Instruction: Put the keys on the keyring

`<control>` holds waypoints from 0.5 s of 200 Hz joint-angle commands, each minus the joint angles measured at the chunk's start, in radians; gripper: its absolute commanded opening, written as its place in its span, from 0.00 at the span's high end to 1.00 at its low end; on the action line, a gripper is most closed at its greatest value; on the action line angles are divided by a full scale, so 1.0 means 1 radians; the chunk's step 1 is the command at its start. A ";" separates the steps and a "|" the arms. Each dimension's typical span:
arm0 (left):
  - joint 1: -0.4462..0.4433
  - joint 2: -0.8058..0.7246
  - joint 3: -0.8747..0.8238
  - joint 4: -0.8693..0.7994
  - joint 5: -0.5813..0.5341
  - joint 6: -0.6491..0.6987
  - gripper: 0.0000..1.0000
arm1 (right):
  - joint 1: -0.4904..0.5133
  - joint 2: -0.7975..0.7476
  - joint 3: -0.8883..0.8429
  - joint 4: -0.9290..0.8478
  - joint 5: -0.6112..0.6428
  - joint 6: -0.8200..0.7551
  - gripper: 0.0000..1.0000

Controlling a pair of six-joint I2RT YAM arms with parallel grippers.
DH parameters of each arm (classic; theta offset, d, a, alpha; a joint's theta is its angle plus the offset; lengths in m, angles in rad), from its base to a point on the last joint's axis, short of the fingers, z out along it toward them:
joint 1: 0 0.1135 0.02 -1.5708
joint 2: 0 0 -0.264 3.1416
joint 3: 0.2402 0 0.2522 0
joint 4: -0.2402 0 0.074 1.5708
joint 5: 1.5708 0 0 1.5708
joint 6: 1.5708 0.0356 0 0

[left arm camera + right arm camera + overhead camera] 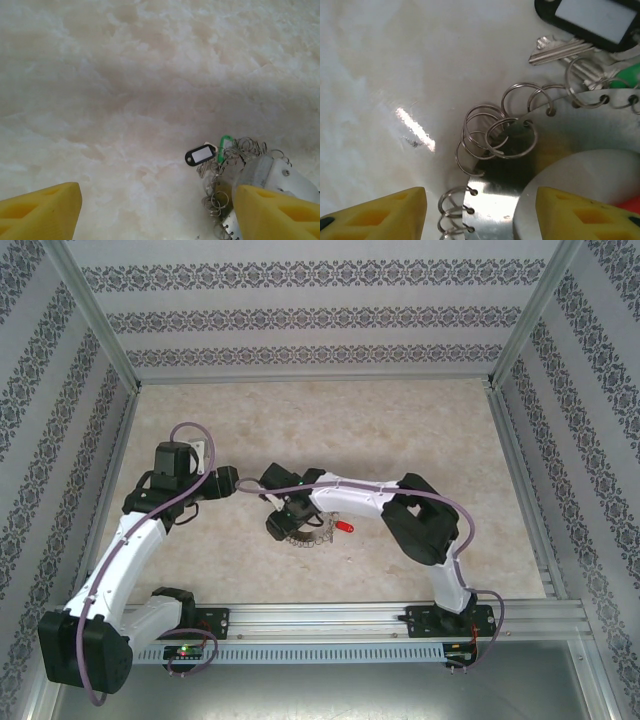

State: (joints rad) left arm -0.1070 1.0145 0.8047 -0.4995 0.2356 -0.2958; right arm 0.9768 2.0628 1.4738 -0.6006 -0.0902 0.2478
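The keyring lies mid-table, a silvery metal ring with many small wire loops hooked along its rim. One red key head lies just right of it, and a red sliver shows at the right wrist view's edge. The second red key is hidden. My right gripper hovers low over the ring's left rim, open, with the metal rim lying between its yellow fingers. My left gripper is up and left of the ring, open over bare table, with the keyring beside its right finger.
A black key tag with a white label, a green tag and a plain silver key lie bunched at the ring's far edge. Patterned walls and metal frame posts enclose the marbled tabletop.
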 commanded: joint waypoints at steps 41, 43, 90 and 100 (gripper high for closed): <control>0.017 -0.011 -0.014 -0.010 0.019 -0.018 0.20 | 0.027 0.099 0.077 -0.132 0.110 0.069 0.45; 0.017 -0.011 -0.014 -0.009 0.020 -0.020 0.20 | 0.027 0.100 0.077 -0.133 0.108 0.068 0.46; 0.016 -0.012 -0.021 -0.003 0.023 -0.019 0.20 | 0.017 0.053 0.063 -0.118 0.090 0.059 0.60; 0.016 -0.012 -0.018 -0.004 0.023 -0.016 0.20 | 0.012 0.029 0.057 -0.109 0.078 0.059 0.62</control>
State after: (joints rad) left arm -0.1024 1.0145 0.7967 -0.5053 0.2504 -0.3004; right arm 0.9985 2.1212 1.5425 -0.6888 0.0059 0.2977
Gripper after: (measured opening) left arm 0.797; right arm 0.401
